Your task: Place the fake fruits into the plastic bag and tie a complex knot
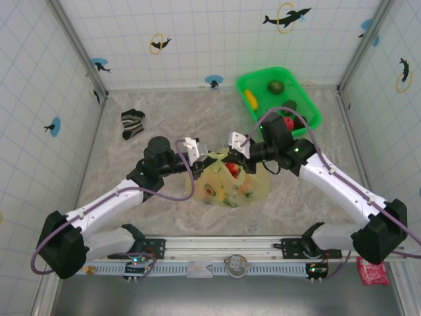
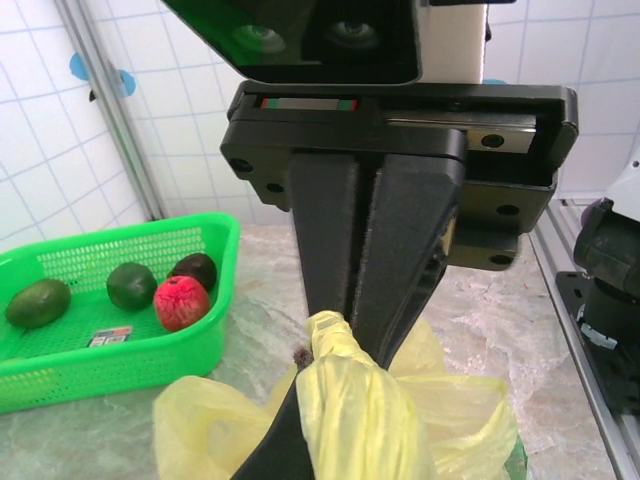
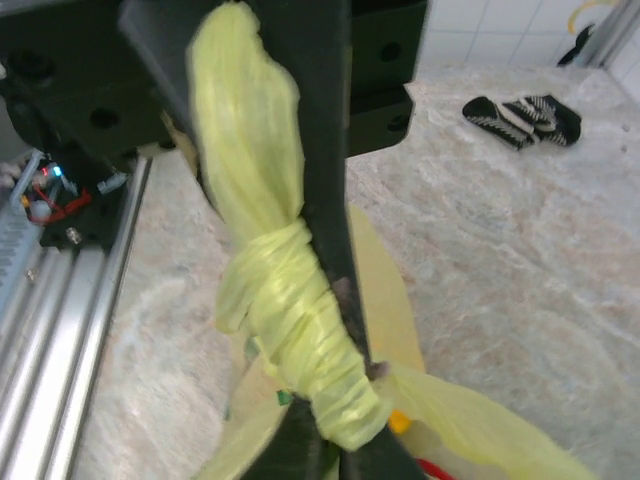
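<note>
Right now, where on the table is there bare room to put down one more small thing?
The marble between the sock and the green basket, along the back wall, is free. So is the strip between the plastic bag and the front rail. It is crowded at the centre, where the left gripper and right gripper pinch the bag's handles.

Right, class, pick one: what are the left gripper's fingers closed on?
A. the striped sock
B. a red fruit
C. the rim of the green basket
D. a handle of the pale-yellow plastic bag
D: in the left wrist view, the left gripper pinches a twisted handle of the plastic bag, while the red fruit lies apart in the green basket.
</note>
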Controlling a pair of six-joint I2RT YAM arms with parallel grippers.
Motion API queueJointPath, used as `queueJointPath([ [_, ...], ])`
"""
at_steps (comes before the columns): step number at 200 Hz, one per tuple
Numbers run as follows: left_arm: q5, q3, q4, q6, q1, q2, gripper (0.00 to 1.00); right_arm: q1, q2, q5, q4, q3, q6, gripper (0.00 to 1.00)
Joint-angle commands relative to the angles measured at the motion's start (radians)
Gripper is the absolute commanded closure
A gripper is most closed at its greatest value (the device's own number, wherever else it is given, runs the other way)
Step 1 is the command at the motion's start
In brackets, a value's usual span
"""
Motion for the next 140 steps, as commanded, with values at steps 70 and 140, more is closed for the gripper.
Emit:
queueJointPath([
  [70, -0.023, 0.057, -0.084, 0.006, -0.008, -0.025, 0.65, -0.012, -0.007, -0.002, -0.071, 0.087, -0.091, 1.00],
  [140, -0.173, 0.046, -0.177, -0.008, -0.008, -0.087, 0.53, -0.034, -0.003, -0.068, -0.050, 0.081, -0.067, 1.00],
])
